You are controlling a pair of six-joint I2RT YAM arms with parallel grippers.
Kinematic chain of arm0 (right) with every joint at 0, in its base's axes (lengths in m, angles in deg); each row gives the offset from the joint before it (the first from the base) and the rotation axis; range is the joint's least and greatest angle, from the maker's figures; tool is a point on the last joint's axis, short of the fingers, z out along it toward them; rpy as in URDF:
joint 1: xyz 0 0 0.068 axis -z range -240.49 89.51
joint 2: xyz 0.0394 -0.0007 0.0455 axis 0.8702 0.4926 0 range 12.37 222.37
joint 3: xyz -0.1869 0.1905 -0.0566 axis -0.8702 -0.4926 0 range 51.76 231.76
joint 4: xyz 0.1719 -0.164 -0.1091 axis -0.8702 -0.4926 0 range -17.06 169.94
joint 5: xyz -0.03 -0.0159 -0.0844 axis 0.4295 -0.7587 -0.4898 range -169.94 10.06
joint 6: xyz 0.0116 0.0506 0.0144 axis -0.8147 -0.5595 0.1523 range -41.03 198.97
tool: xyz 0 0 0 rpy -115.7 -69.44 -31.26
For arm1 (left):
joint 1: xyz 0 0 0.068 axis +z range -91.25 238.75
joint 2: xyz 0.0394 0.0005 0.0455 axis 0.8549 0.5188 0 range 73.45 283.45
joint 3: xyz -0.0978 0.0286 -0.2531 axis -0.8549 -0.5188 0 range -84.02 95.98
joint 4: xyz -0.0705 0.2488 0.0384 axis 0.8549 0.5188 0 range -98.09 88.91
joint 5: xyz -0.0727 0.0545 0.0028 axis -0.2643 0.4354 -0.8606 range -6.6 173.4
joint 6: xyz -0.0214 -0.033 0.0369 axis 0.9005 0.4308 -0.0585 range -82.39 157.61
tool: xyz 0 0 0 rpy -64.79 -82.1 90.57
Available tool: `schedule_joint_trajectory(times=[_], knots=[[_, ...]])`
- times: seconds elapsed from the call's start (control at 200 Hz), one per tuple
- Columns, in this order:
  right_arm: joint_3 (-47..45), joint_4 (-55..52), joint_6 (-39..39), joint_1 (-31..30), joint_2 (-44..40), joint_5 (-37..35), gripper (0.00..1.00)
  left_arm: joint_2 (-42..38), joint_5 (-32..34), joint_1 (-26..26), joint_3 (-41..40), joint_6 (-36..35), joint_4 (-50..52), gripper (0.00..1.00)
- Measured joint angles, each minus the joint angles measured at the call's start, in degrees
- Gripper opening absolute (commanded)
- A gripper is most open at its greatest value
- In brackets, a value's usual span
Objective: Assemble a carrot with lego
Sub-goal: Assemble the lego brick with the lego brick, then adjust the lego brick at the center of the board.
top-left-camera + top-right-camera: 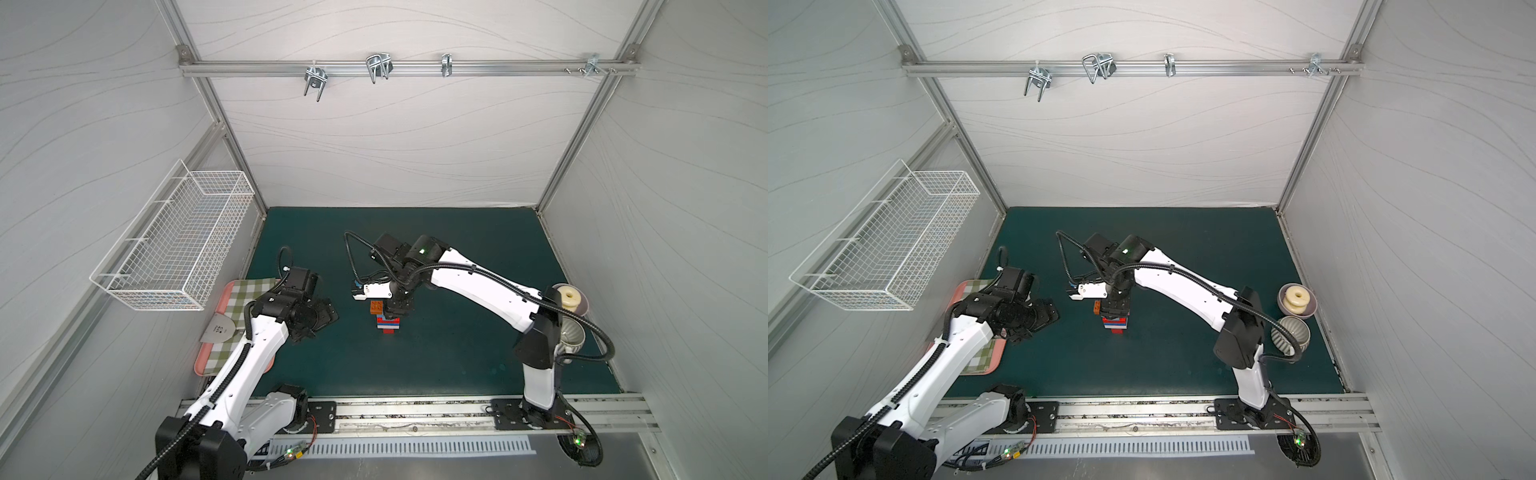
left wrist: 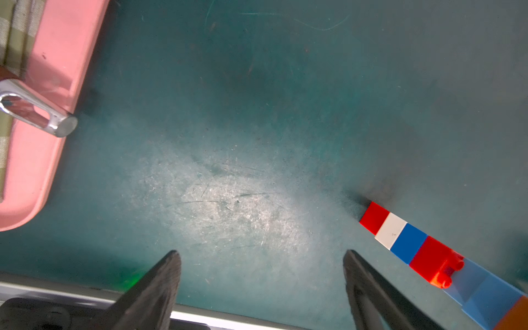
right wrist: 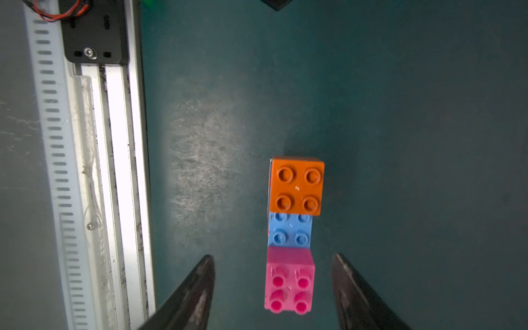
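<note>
The carrot (image 1: pixel 387 321) stands upright in the middle of the green mat (image 1: pixel 457 357), thin red end down, wide end up. In the L wrist view the layers go red, white, blue, red, then light blue, w/ orange at the very top.

From straight above, in the R wrist view, the top has an orange brick (image 3: pixel 297 185) on one end and a pink brick (image 3: pixel 288 283) on the other. A blue brick (image 3: pixel 290 231) shows four bare studs between them. All studs face up.

The R gripper (image 3: pixel 273 257) hangs right over the carrot, pointing down. Its two black fingers are apart, one on each side of the pink brick, w/ a gap of mat showing on both sides. It touches nothing and holds nothing.

The L gripper (image 2: pixel 261 253) is near the carrot, on the tray side, above the mat. Its fingers are spread wide and there is only mat between them.

Beside the L arm a pink tray (image 2: pixel 43 160) lies at the mat's edge, w/ a checked cloth (image 1: pixel 253 286) and a shiny metal tool (image 2: pixel 34 111) on it. Far on the other side sit a bowl (image 1: pixel 1308 309) and a ridged cup (image 1: pixel 1292 337). A white wire basket (image 1: pixel 174 249) hangs on the wall.
</note>
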State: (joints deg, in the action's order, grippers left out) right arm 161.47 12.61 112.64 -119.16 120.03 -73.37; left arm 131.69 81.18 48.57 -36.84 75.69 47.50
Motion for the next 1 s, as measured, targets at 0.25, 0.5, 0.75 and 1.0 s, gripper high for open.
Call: schedule_joint_trajectory(times=[0.25, 0.5, 0.75, 1.0], knots=[[-20.04, 15.28, -7.21, 10.82, -16.96, 9.81, 0.83, 0.48, 0.02, 0.02, 0.02, -0.37, 0.11, 0.89], [-45.68, 36.46, -13.68, 14.45, -25.51, 17.86, 0.9, 1.9, 0.02, 0.02, 0.04, -0.68, 0.24, 0.9], [-65.79, 60.78, -19.28, 14.47, -27.61, 19.58, 0.93, 2.51, 0.02, 0.02, 0.04, -1.2, 0.2, 0.89], [-67.95, 78.73, -23.56, 13.9, -24.04, 20.96, 0.89, 2.69, 0.13, 0.02, 0.04, -1.42, 0.02, 0.89]])
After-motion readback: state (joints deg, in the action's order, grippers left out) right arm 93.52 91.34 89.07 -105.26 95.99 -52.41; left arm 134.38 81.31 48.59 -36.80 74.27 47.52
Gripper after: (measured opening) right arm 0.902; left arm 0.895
